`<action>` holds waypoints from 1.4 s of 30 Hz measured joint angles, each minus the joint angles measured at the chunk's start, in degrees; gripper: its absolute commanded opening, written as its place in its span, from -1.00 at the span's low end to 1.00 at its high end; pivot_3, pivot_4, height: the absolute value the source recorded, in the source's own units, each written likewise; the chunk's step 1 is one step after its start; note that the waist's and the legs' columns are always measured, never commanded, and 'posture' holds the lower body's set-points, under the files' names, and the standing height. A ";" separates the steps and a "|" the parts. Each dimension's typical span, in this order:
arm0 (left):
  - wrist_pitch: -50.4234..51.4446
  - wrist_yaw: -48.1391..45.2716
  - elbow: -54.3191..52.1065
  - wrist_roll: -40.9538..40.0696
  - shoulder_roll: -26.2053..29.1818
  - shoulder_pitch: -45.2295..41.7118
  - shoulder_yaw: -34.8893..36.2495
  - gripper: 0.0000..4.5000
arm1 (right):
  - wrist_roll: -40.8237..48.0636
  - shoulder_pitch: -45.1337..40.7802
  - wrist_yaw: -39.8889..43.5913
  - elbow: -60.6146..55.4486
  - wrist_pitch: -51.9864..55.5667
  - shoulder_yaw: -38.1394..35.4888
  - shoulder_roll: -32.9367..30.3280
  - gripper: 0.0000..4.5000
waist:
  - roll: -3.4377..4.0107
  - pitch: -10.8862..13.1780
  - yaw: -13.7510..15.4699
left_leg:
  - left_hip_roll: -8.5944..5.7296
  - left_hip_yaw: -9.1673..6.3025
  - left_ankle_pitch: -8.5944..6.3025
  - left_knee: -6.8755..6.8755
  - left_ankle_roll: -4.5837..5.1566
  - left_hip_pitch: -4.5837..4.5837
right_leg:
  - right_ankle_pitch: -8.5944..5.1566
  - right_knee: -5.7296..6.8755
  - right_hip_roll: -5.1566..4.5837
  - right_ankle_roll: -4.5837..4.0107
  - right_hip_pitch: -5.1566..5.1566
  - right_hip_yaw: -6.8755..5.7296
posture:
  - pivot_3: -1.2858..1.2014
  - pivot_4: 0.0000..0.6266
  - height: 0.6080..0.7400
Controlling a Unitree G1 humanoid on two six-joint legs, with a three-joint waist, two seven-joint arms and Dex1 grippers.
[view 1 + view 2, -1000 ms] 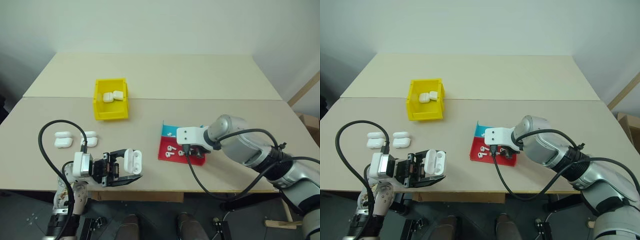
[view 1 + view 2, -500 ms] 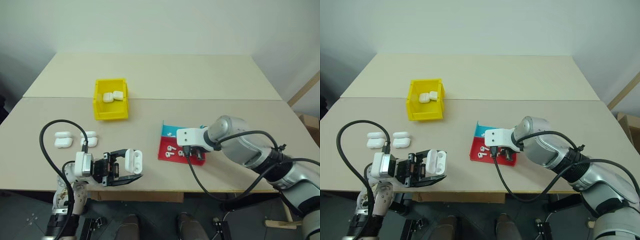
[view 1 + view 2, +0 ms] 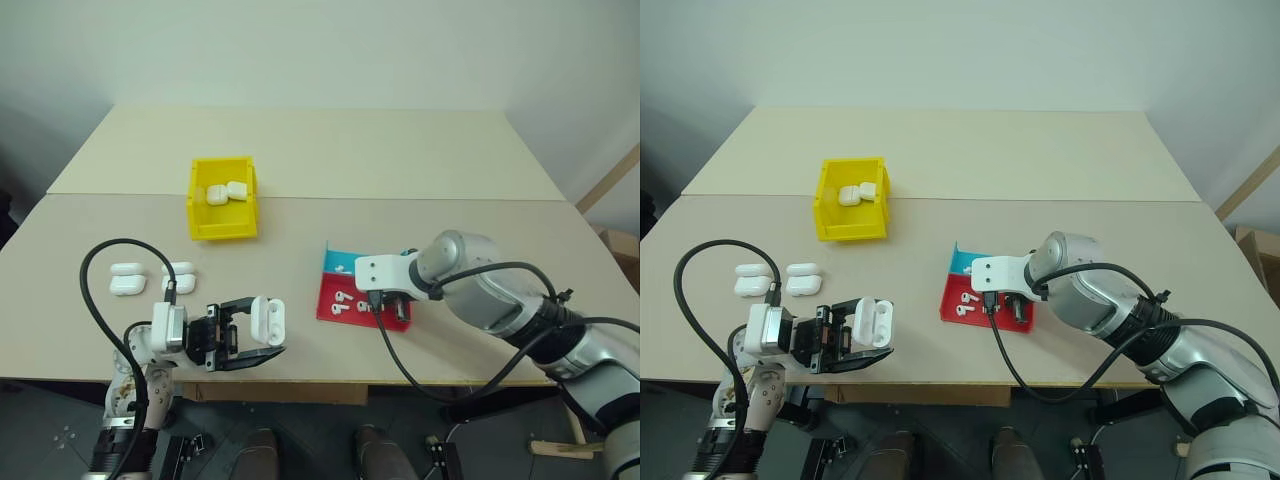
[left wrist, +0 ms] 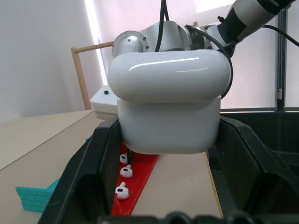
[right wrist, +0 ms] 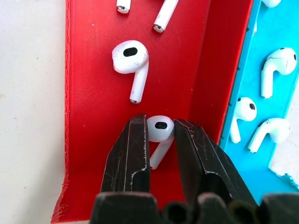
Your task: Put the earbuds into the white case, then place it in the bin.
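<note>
So the left hand point(image 3: 262, 335) is clamped on the white case point(image 3: 266, 317), lid flipped open and facing up near the front edge of the surface point(image 3: 400, 160), basically parked there so it's ready to be loaded. Over at the red tray point(image 5: 93, 84) the right hand point(image 5: 161, 144) has its fingers pinching around the head of one earbud point(image 5: 160, 130), stem hanging below, looks like a pickup grip. The yellow bin point(image 3: 222, 200) sits further back, already with two cases inside.

text: none readable | labels: none | brands: none | numbers: none
</note>
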 measured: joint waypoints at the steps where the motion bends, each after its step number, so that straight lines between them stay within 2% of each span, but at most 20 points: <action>1: 0.00 0.00 0.00 -0.01 -0.01 -0.02 -0.01 0.22 | 0.01 0.30 0.16 -0.88 0.28 -0.32 -0.26 -0.73 | 0.00 0.00 0.00 | 0.00 0.00 0.00 0.00 0.00 -0.01 | 0.00 0.00 0.00 0.00 -0.01 0.00 | 0.03 -0.52 1.00; 6: 0.37 0.18 -0.05 -0.37 -0.40 -1.03 -0.13 0.22 | 1.95 1.84 0.86 -8.56 4.49 -6.01 -2.57 -0.73 | 0.00 0.00 0.05 | 0.00 -0.02 0.00 0.00 0.00 -0.02 | 0.00 0.00 0.00 0.00 -0.01 -0.01 | 0.03 -0.52 1.00; 9: 1.23 0.52 -1.12 -1.77 -0.78 -2.00 -0.26 0.22 | 4.86 4.30 0.04 -14.75 7.14 -14.14 -3.77 -0.73 | 0.00 0.00 0.15 | -0.01 -0.05 0.00 0.00 0.00 -0.03 | 0.00 -0.02 0.00 0.00 0.03 -0.04 | 0.03 -0.52 1.00; 14: 5.25 2.99 -3.76 -3.12 -1.40 -4.33 -1.24 0.22 | 11.82 8.50 -3.87 -21.98 11.33 -31.78 -1.06 -0.73 | -0.03 -0.02 0.22 | -0.01 -0.07 0.00 0.00 0.00 -0.01 | 0.00 -0.02 0.01 0.00 0.07 -0.05 | 0.03 -0.52 1.00; 16: 7.42 4.80 -4.91 -3.33 -1.27 -5.47 -1.73 0.22 | 14.86 12.67 -7.29 -24.46 8.88 -40.95 4.93 -0.73 | -0.12 -0.08 0.15 | 0.04 -0.12 0.00 0.00 0.00 0.00 | 0.00 -0.02 0.07 0.00 0.10 -0.07 | 0.03 -0.52 1.00; 19: 10.06 6.89 -6.84 -3.28 -1.18 -7.27 -2.90 0.22 | 20.95 18.24 -11.78 -27.95 1.94 -50.80 14.44 -0.73 | -0.12 -0.08 0.08 | 0.02 -0.11 -0.01 -0.01 0.01 -0.04 | 0.00 -0.01 0.06 0.01 0.07 -0.05 | 0.03 -0.52 1.00; 22: 12.85 9.45 -9.11 -2.88 -0.65 -8.25 -3.95 0.22 | 28.15 20.67 -14.43 -30.79 -2.45 -57.80 20.76 -0.73 | -0.12 -0.08 0.04 | 0.02 -0.14 -0.01 0.00 0.01 0.00 | 0.00 0.01 0.06 0.01 0.10 -0.06 | 0.03 -0.52 1.00; 26: 15.31 11.85 -12.56 -2.24 0.13 -9.21 -5.01 0.22 | 41.06 23.85 -16.52 -31.89 -9.73 -63.45 28.91 -0.73 | -0.10 -0.08 -0.13 | 0.02 -0.12 -0.01 -0.01 0.01 0.05 | 0.00 0.04 0.06 0.00 0.13 -0.04 | 0.03 -0.52 1.00; 29: 16.48 12.78 -14.18 -2.10 0.91 -9.28 -5.37 0.22 | 51.63 23.86 -16.21 -29.52 -14.14 -66.42 31.33 -0.73 | -0.09 -0.09 -0.16 | 0.02 -0.12 -0.01 -0.01 0.01 0.11 | 0.00 0.04 0.07 0.00 0.19 -0.03 | 0.03 -0.52 1.00; 31: 16.68 13.47 -15.03 -2.11 1.21 -9.26 -5.39 0.22 | 54.88 23.98 -15.43 -27.09 -16.47 -66.41 31.33 -0.73 | -0.08 -0.09 -0.14 | 0.02 -0.11 -0.01 -0.01 0.01 0.12 | 0.00 0.04 0.06 0.00 0.19 -0.03 | 0.03 -0.52 1.00; 37: 16.67 14.36 -16.62 -2.27 0.90 -8.82 -5.42 0.22 | 55.65 27.16 -7.63 -19.42 -27.83 -58.95 31.36 -0.73 | -0.06 -0.09 -0.19 | 0.04 -0.08 -0.01 -0.04 0.01 0.09 | -0.01 0.03 0.09 0.00 0.12 -0.01 | 0.03 -0.52 1.00; 42: 16.70 14.62 -16.68 -2.42 1.03 -8.55 -5.40 0.22 | 53.88 26.17 -3.34 -14.09 -35.46 -53.70 30.69 -0.73 | -0.06 -0.09 -0.14 | 0.04 -0.09 0.00 -0.03 0.01 0.12 | 0.00 0.04 0.09 0.00 0.15 -0.02 | 0.03 -0.52 1.00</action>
